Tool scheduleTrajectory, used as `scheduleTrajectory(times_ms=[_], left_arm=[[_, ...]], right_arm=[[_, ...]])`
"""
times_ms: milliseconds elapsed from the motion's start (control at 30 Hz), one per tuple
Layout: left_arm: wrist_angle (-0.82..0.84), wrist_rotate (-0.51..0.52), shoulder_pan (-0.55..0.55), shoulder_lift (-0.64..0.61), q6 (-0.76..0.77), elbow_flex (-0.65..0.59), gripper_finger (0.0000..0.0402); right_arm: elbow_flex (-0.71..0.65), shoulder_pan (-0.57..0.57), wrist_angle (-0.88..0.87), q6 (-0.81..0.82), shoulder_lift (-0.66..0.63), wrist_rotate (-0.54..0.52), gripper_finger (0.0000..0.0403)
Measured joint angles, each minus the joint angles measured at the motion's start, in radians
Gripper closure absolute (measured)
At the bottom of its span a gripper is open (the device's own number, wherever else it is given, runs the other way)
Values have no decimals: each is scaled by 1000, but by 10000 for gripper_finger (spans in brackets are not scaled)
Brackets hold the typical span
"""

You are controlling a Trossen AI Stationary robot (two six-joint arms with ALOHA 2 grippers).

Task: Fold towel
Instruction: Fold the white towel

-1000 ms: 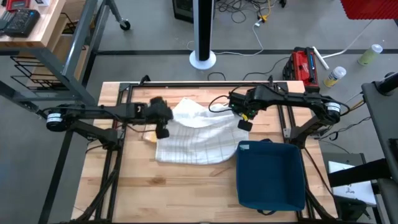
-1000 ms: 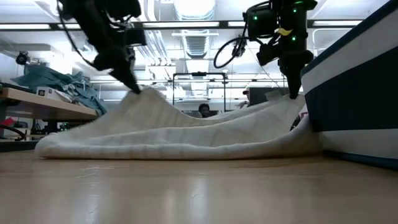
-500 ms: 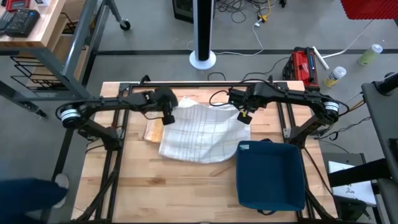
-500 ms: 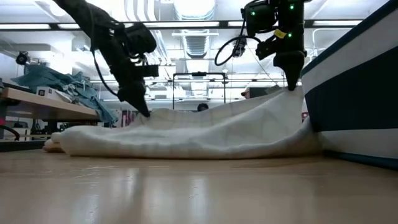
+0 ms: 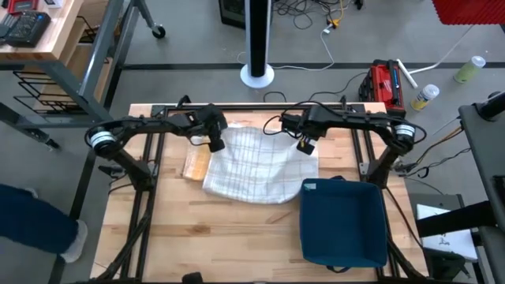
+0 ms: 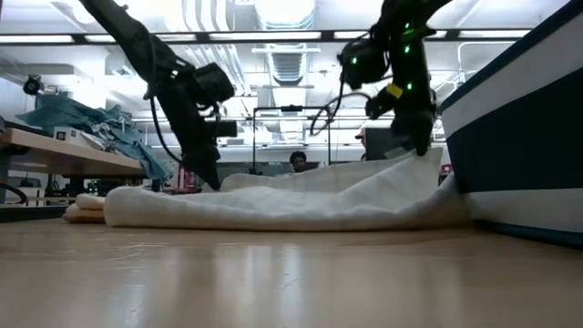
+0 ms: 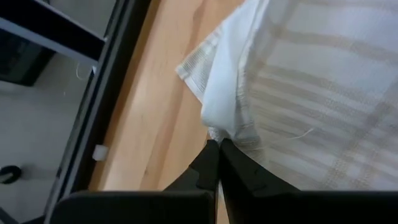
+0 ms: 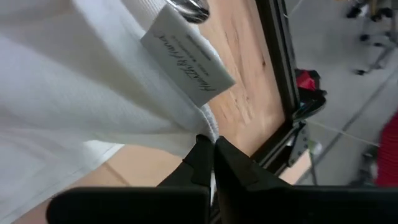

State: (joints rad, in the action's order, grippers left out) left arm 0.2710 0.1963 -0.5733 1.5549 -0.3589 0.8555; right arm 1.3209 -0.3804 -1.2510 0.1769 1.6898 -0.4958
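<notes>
The towel [image 5: 256,164] is being seen spread over the far middle of the table [image 5: 158,237], its far two corners being pinched: one by the left gripper [image 5: 216,143], one by the right gripper [image 5: 303,145]. In the high view the fingertips are being hidden by the gripper bodies, so the grip itself cannot be read from above. It is being shown only by the wrist views: in the left wrist view the left gripper [image 7: 217,144] is being seen with its fingers pressed together on a bunched, striped corner of the towel [image 7: 311,93], and in the right wrist view the right gripper [image 8: 208,144] is being seen clamped on a hem of the towel [image 8: 74,81] just beside a sewn label [image 8: 186,65], whose printing is too small to be read. The near right edge of the towel is being covered by the blue bin [image 5: 344,221], which stands touching it; in the low view the bin [image 6: 519,128] is being cut off at the frame edge. A tan folded item [image 5: 195,166] is being partly hidden under the towel's left edge; what it is cannot be made out. At the lower left of the high view a person [image 5: 35,229] is being cut off by the frame.
</notes>
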Motion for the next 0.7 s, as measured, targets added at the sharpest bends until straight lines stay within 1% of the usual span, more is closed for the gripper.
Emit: scheduleTrajectory(times_ms=[167,300,467,600,667,700], left_arm=[[-14,0,-29,41,21,0,401],[-60,3,-47,60,47,0,389],[-52,23,-60,33,54,0,356],[23,58,-76,-22,54,0,328],[67,37,-81,-61,54,0,316],[80,1,-81,-81,56,0,311]], right_arm=[[0,-23,8,-5,49,-56,403],[-1,-39,48,-16,48,-52,392],[13,-52,48,-44,45,-56,345],[29,-63,46,-46,34,-101,307],[36,-64,48,-51,22,-117,291],[39,-65,46,-60,14,-117,284]])
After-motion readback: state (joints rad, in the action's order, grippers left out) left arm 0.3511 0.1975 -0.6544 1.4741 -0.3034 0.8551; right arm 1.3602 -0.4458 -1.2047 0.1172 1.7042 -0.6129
